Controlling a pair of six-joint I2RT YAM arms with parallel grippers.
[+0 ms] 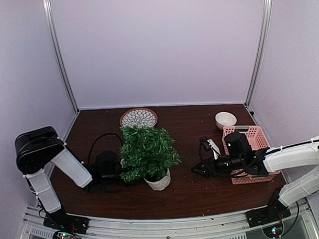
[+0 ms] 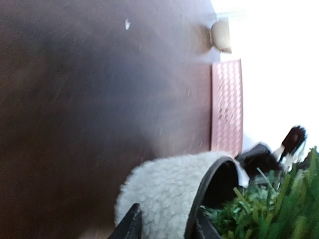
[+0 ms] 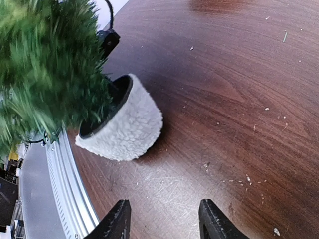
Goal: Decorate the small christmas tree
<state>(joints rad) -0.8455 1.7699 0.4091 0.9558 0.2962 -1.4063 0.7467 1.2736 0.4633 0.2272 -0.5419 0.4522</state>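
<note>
The small christmas tree (image 1: 148,150) is a bushy dark-green fir standing upright mid-table in a fuzzy white pot (image 1: 159,181). My left gripper (image 1: 125,176) reaches in low from the left, its tips hidden under the branches. In the left wrist view its fingers straddle the pot's wall (image 2: 164,194), one on the fleece outside and one inside the dark rim, but the left gripper (image 2: 164,220) is not yet shut on the pot. My right gripper (image 1: 196,170) hovers to the right of the tree, pointing at it. It is open (image 3: 164,211) over bare wood, with the pot (image 3: 124,132) ahead and nothing between its fingers.
A pink basket (image 1: 250,148) stands at the right under my right arm, with a small white bowl (image 1: 225,119) behind it. A patterned plate (image 1: 138,118) lies behind the tree. The metal rail (image 3: 65,189) runs along the table's near edge.
</note>
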